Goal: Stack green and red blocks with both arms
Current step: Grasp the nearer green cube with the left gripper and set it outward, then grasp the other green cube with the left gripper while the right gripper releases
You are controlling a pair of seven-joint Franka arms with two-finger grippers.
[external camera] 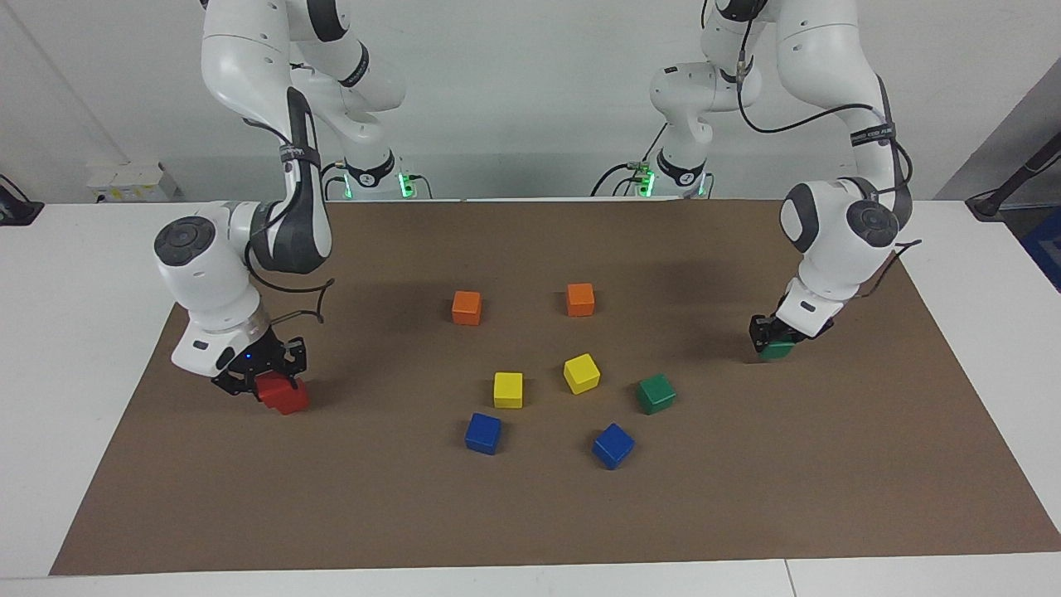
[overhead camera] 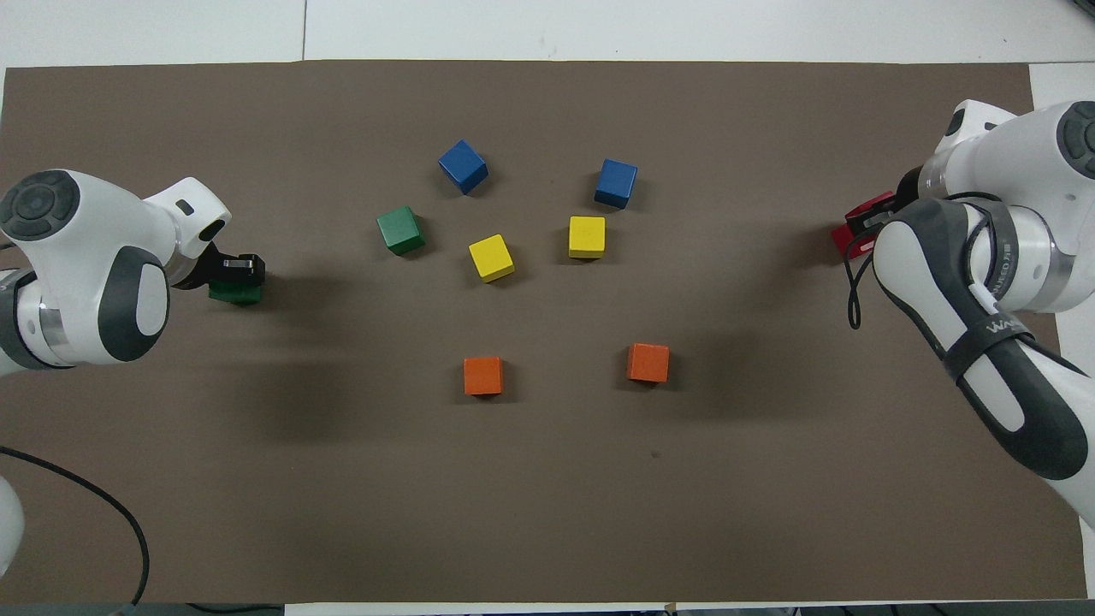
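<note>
Blue cubes, two [external camera: 483, 433] [external camera: 613, 445]: matte, plain, lay farthest from the robots on the brown paper mat [external camera: 530, 514]. Yellow cubes, two [external camera: 508, 390] [external camera: 581, 373], lay next nearer the robots, with one loose green block [external camera: 656, 394] beside them toward the left arm's end. Right gripper [external camera: 269, 383] was clamped on a red block [external camera: 284, 395] held above the mat at its own end. Left gripper [external camera: 772, 342] was clamped on a second green block [external camera: 777, 350] at its end. Orange cubes, two [external camera: 467, 308] [external camera: 580, 299], lay nearest the robots. Lettering on the arm bands was unreadable.
</note>
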